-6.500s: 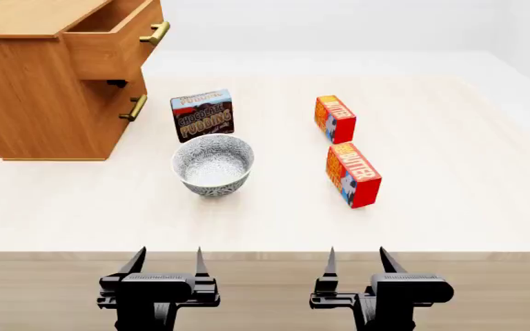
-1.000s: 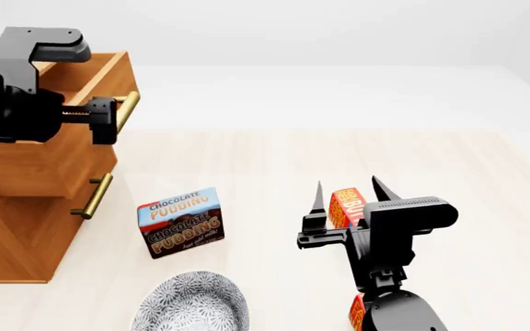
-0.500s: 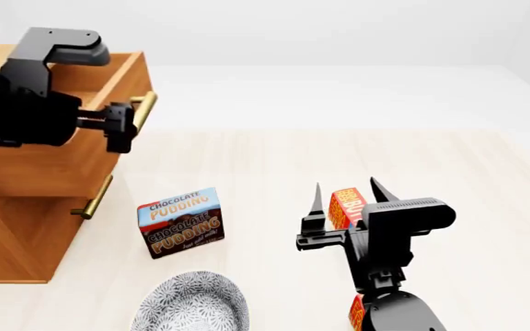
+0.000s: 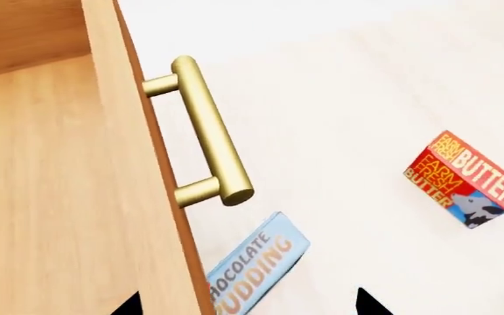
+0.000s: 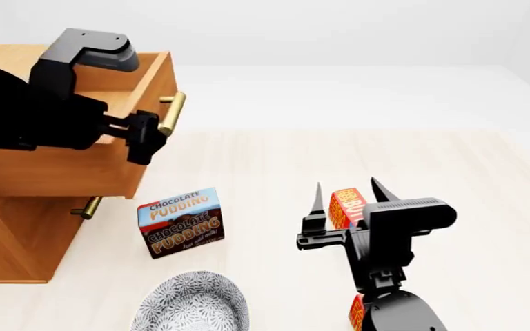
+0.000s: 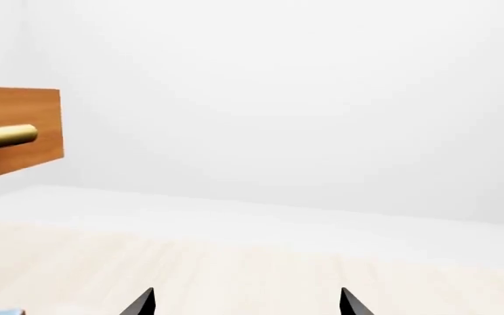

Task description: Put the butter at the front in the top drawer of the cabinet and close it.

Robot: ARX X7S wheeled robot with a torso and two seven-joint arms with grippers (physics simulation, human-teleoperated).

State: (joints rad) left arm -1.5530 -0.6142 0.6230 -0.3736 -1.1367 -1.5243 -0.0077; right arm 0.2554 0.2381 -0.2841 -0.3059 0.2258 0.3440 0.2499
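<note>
The top drawer (image 5: 108, 162) of the cabinet (image 5: 7, 234) stands pulled well out, its brass handle (image 5: 171, 113) pointing toward three o'clock. The left gripper (image 5: 143, 141) sits at the drawer's front edge, just by that handle; in the left wrist view its two dark tips straddle the drawer's front panel (image 4: 138, 177) with a wide gap between them, holding nothing. The lower drawer's handle (image 5: 87, 207) peeks out beneath.

Out on the pale table (image 5: 486, 207), the right gripper (image 5: 348, 200) hangs at about three to four o'clock from the cabinet, prongs spread wide and empty. Right behind those prongs, at its twelve o'clock, one butter carton (image 5: 346, 207) stands partly hidden. A second butter carton (image 5: 357, 314) shows only as a red sliver at the bottom edge, mostly blocked by the right arm.

The chocolate pudding box (image 5: 180, 222) stands near the cabinet's front, and a patterned bowl (image 5: 191, 307) sits at its six o'clock.
</note>
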